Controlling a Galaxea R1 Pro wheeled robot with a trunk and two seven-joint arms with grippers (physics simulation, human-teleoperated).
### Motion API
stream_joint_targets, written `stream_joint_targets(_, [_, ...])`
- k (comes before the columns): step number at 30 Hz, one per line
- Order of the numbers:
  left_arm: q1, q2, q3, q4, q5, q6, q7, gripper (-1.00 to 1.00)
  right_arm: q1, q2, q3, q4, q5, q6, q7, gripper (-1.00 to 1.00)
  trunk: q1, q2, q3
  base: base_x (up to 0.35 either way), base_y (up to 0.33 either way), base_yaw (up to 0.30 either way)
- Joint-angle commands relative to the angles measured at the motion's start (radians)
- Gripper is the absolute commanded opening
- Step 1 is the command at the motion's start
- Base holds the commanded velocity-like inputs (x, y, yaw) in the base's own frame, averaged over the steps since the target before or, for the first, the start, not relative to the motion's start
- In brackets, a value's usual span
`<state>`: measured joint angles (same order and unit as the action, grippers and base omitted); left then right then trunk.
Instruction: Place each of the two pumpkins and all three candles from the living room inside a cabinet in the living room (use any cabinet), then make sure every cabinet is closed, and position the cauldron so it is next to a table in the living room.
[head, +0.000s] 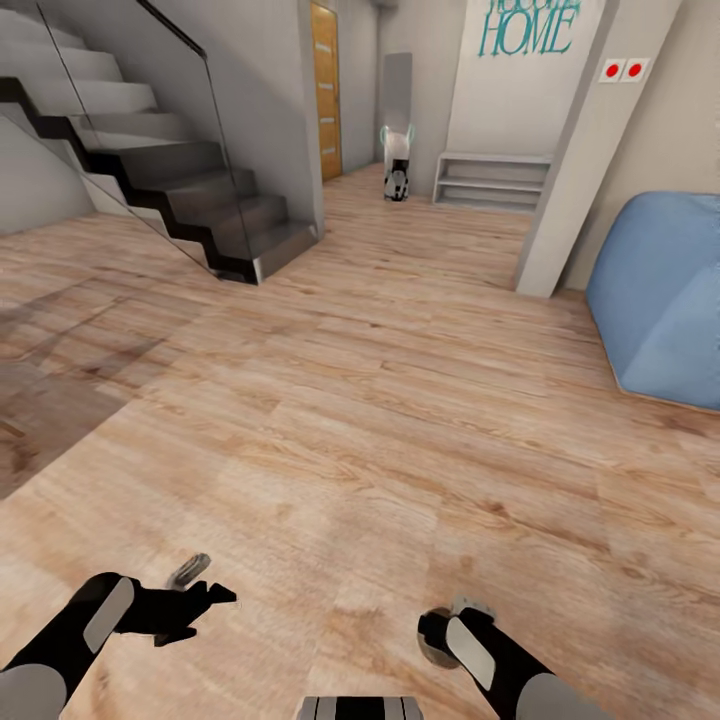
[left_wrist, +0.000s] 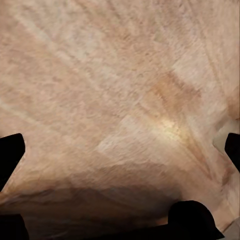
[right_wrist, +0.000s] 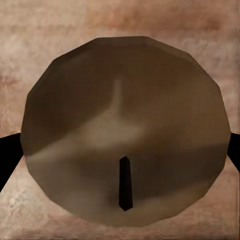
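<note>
Right gripper (head: 437, 637): near, lowered over floor (head: 380, 400), clamped on candle (right_wrist: 125, 130), wick up. Left gripper (head: 200, 600): near left, extended forward, fingers spread, empty. Stairs (head: 190, 190) far left; blue beanbag (head: 665, 295) right.

Home interior, open hall or living area. Light wood plank floor (head: 400, 400) throughout. Dark staircase (head: 170, 180) with glass railing far left. Wooden door (head: 325, 90) at far end. "HOME" lettering (head: 527, 28) on far wall above low shelf (head: 493, 180). Blue beanbag (head: 665, 295) right.
</note>
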<state>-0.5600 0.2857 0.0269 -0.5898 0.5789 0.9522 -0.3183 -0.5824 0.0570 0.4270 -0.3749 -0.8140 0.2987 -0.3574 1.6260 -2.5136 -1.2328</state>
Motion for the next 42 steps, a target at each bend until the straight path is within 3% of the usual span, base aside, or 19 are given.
stream_joint_targets(1, [0.000, 0.000, 0.000, -0.007, -0.001, -0.001, 0.022, 1.00, 0.000, -0.005, 0.000, -0.006, -0.002, 0.013, 0.001, -1.00, 0.000, 0.000, 0.004, 0.000, 0.000, 0.000])
stream_joint_targets(6, [0.000, -0.001, 0.003, -0.022, 0.000, -0.017, 0.146, 1.00, 0.006, -0.018, 0.002, -0.091, -0.005, 0.057, 0.000, -1.00, -0.003, 0.001, 0.023, -0.024, 0.000, 0.000])
stream_joint_targets(9, [0.000, -0.003, 0.003, -0.023, 0.000, -0.020, 0.164, 1.00, 0.006, -0.020, 0.001, -0.111, -0.006, 0.091, 0.000, -1.00, -0.004, 0.002, 0.035, -0.236, 0.000, 0.000])
stream_joint_targets(20, [0.000, -0.004, 0.005, -0.024, -0.001, -0.022, 0.171, 1.00, 0.003, -0.020, -0.007, -0.119, -0.007, 0.130, -0.001, -1.00, -0.009, 0.005, 0.073, -0.296, 0.000, 0.019])
stream_joint_targets(42, [0.000, -0.003, 0.005, -0.024, -0.001, -0.027, 0.173, 1.00, 0.001, -0.014, -0.016, -0.119, -0.001, 0.166, -0.006, -1.00, -0.019, 0.010, 0.130, -0.014, 0.000, 0.198])
